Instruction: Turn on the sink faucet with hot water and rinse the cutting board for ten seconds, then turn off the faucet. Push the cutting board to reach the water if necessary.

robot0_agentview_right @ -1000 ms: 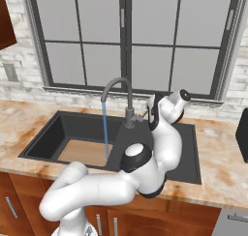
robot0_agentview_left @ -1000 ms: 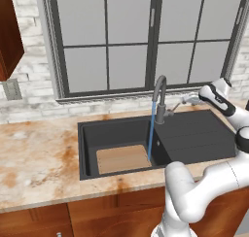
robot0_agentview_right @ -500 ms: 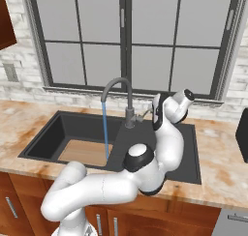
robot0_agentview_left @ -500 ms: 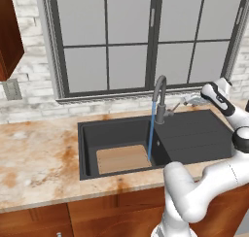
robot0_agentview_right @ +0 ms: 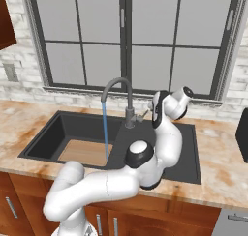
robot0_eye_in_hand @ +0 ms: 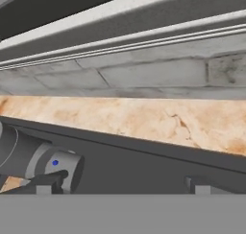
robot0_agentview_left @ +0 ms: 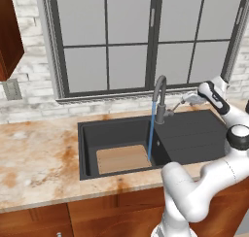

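Observation:
The sink faucet (robot0_agentview_left: pixel 159 96) (robot0_agentview_right: pixel 127 100) arches over the dark sink (robot0_agentview_left: pixel 87 148) (robot0_agentview_right: pixel 43 138), and a thin blue stream of water (robot0_agentview_left: pixel 151 134) (robot0_agentview_right: pixel 105 131) falls from its spout. The tan cutting board (robot0_agentview_left: pixel 121 159) (robot0_agentview_right: pixel 85 152) lies flat on the basin floor, and the stream lands at its right edge. My gripper (robot0_agentview_left: pixel 187 100) (robot0_agentview_right: pixel 149 112) hovers open just right of the faucet, level with its side lever, holding nothing. In the hand view the grey faucet handle (robot0_eye_in_hand: pixel 43 163) with a blue dot sits at the left, beside the left fingertip (robot0_eye_in_hand: pixel 45 184).
A large window (robot0_agentview_left: pixel 146 37) and a brick ledge run behind the sink. Marble counter (robot0_agentview_left: pixel 39 158) spreads to the left, and the ribbed drainboard (robot0_agentview_left: pixel 194 134) lies under my arm. A dark appliance (robot0_agentview_right: pixel 242 133) stands at the right edge, and a wooden cabinet (robot0_agentview_left: pixel 8 32) hangs upper left.
The hand has barely shifted beside the faucet. The water keeps running and the cutting board lies where it was.

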Tool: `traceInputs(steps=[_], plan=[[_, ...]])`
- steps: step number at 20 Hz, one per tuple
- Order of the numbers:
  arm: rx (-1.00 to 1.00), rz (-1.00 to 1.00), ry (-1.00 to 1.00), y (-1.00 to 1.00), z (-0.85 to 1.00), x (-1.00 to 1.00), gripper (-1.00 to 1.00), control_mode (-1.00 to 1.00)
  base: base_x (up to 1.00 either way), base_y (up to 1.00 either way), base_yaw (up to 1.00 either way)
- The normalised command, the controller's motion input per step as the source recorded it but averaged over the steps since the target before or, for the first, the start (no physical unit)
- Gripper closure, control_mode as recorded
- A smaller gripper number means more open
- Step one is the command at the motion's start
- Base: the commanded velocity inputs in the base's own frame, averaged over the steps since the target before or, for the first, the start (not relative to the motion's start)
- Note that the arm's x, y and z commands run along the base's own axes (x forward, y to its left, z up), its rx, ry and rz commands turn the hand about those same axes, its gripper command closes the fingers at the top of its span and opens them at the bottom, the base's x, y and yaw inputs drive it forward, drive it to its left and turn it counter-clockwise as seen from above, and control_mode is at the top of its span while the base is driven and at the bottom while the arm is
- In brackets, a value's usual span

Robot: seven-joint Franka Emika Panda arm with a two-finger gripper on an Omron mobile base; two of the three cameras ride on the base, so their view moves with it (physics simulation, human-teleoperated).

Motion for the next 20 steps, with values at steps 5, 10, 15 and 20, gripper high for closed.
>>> traceInputs(steps=[5, 10, 15, 20], plan=[[0.0, 0.0, 0.0, 0.0, 0.0, 0.01, -1.0, -1.0, 0.0, 0.0, 0.0], [0.0, 0.0, 0.0, 0.0, 0.0, 0.0, -1.0, -1.0, 0.0, 0.0, 0.0], [0.0, 0.0, 0.0, 0.0, 0.0, 0.0, -1.0, -1.0, 0.0, 0.0, 0.0], [0.0, 0.0, 0.0, 0.0, 0.0, 0.0, -1.0, -1.0, 0.0, 0.0, 0.0]])
